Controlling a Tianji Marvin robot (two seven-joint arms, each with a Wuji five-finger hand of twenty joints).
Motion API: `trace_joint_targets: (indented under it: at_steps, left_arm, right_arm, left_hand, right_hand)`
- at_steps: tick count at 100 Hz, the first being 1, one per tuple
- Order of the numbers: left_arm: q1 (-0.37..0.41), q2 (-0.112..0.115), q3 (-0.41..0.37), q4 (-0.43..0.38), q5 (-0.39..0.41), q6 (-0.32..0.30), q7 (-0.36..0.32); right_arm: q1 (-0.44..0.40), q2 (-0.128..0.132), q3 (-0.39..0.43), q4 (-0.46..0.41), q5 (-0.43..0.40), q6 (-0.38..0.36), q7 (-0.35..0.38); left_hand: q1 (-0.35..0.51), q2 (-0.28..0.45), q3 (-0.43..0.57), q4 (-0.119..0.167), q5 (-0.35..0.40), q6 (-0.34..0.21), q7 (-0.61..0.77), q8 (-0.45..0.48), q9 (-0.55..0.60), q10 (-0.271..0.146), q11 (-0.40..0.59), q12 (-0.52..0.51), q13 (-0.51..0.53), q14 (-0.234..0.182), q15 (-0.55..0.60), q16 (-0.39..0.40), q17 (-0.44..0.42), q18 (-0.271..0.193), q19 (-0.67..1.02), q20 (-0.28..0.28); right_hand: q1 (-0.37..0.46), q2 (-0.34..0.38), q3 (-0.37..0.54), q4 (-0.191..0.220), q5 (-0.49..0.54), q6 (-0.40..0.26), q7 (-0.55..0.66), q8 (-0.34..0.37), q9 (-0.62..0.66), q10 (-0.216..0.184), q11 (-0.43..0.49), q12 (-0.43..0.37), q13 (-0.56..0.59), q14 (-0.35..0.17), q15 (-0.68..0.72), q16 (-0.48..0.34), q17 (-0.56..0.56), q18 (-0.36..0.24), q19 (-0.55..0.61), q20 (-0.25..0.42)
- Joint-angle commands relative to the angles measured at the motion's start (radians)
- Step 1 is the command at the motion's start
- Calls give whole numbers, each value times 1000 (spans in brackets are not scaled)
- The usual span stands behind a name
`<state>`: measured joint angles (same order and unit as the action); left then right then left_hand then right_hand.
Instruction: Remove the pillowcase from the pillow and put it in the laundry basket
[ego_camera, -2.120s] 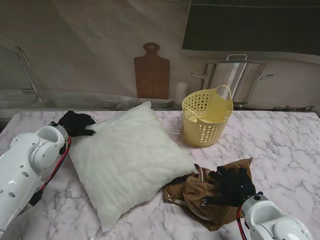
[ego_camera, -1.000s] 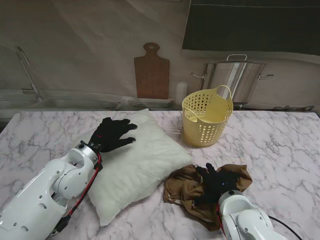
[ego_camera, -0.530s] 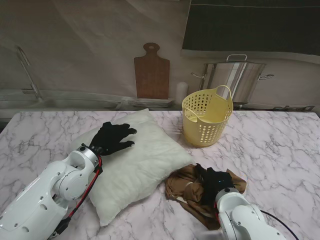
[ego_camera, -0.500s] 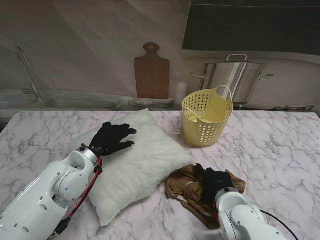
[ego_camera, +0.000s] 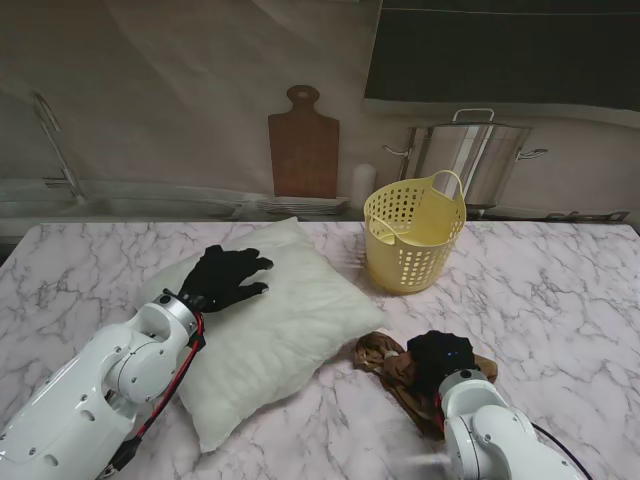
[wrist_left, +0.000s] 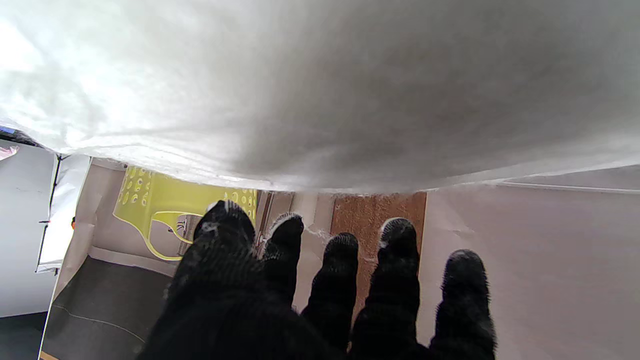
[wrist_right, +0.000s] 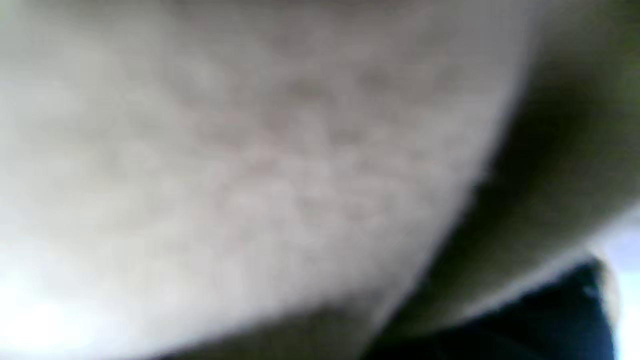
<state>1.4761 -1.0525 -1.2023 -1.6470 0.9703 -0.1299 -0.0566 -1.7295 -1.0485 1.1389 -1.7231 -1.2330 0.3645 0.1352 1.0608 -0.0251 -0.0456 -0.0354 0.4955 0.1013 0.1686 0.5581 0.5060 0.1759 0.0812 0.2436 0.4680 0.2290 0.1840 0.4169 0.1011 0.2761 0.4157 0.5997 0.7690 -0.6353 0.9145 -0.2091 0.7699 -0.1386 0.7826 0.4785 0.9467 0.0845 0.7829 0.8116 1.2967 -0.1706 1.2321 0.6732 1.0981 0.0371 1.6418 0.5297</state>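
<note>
Stand view shows the brown pillowcase (ego_camera: 395, 362) off the pillow and bunched into a small heap on the marble table (ego_camera: 560, 290), near to me and right of centre. The right hand (ego_camera: 442, 358) lies on top of this heap with the fingers curled into the cloth, so it seems to grip it; the right wrist view is only a blur and does not confirm this. The white pillow (ego_camera: 285, 320) lies bare just left of the heap, apart from it. The left hand (ego_camera: 222, 278) hovers over the far left part of the pillow, fingers spread, holding nothing; the left wrist view shows the fingertips (wrist_left: 340, 250) free past the pillow's edge. The yellow basket (ego_camera: 412, 238) stands upright farther from me, beyond the pillowcase and near the pillow's right corner.
</note>
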Motion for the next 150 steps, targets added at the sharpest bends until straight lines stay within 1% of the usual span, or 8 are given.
trace_joint_targets:
  at_steps: [1, 30, 59, 79, 98, 107, 126, 150]
  left_arm:
    - [-4, -2, 4, 5, -5, 3, -11]
    - [-11, -3, 10, 21, -20, 14, -11]
    - [-18, -3, 17, 30, -29, 20, -21]
    - [-23, -4, 21, 37, -33, 19, -17]
    - [-29, -4, 27, 41, -38, 17, -17]
    - [-30, -4, 29, 44, -37, 14, -16]
    - [-33, -1, 28, 44, -31, 3, -27]
    - [-33, 0, 26, 45, -30, -7, -31]
  right_arm:
    - [-28, -3, 27, -25, 0, 13, -47]
    - [-89, -31, 178, -175, -13, -34, -236]
    - [48, -41, 217, -207, -13, -81, -301]
    - [202, -37, 190, -137, -13, -88, -258]
    - [348, -47, 124, -38, 70, -59, -278]
    - [405, -57, 90, 13, 119, -42, -319]
    - [498, -86, 38, 122, 223, -32, -438]
    - [609, -129, 9, 264, 407, -96, -537]
  left_hand:
    - [55, 57, 12, -2, -2, -10, 7, 20, -27, 0, -13, 11, -6, -4, -5, -11, -18, 22, 162, -9]
    - [-8, 62, 4, 2, 5, -4, -3, 10, -25, 3, -13, 11, -7, 0, -5, -9, -16, 23, 165, -5]
    - [-28, 60, 8, 4, 11, -1, -8, 3, -22, 4, -13, 12, -6, 2, -5, -7, -17, 24, 165, -3]
    - [-38, 63, 8, 5, 10, 0, -11, -1, -20, 2, -13, 13, -6, 2, -5, -7, -18, 25, 164, -2]
    - [-43, 63, 9, 6, 11, 1, -14, -7, -20, 4, -13, 13, -5, 0, -5, -7, -19, 27, 164, -1]
    - [-35, 60, 12, 6, 11, 1, -12, -5, -20, 2, -13, 13, -6, -1, -6, -7, -16, 25, 165, -1]
    - [-36, 61, 10, 6, 10, 1, -11, -4, -21, 3, -13, 13, -5, 0, -5, -6, -15, 23, 166, 0]
    - [-40, 62, 9, 6, 10, -1, -11, -5, -22, 2, -14, 13, -6, 1, -5, -6, -17, 24, 165, 0]
  right_hand:
    - [101, 109, 96, -2, 121, -84, 144, 122, 6, -2, 120, 52, 32, -46, -9, 15, 40, -36, 29, -4]
    - [102, 125, 94, -13, 109, -89, 145, 156, -9, -6, 123, 58, 31, -43, -26, 12, 36, -30, 14, -5]
    - [98, 137, 83, -14, 98, -101, 139, 159, -15, -17, 120, 53, 32, -38, -47, 6, 32, -21, -3, -6]
    - [96, 142, 75, -11, 96, -106, 134, 149, -16, -25, 116, 47, 31, -41, -56, 4, 29, -26, -10, -6]
    - [96, 162, 56, -6, 73, -115, 146, 144, -33, -37, 123, 47, 32, -32, -121, -16, 4, -18, -52, -4]
    - [98, 182, 41, -5, 49, -124, 159, 151, -56, -55, 130, 52, 29, 2, -221, -46, -68, 14, -106, 8]
    - [102, 222, 13, -8, -5, -139, 183, 166, -96, -80, 144, 54, 16, 7, -295, -49, -164, 45, -175, 14]
    - [110, 256, -12, -13, -46, -159, 217, 182, -133, -99, 154, 39, -16, 5, -329, -38, -242, 68, -252, 0]
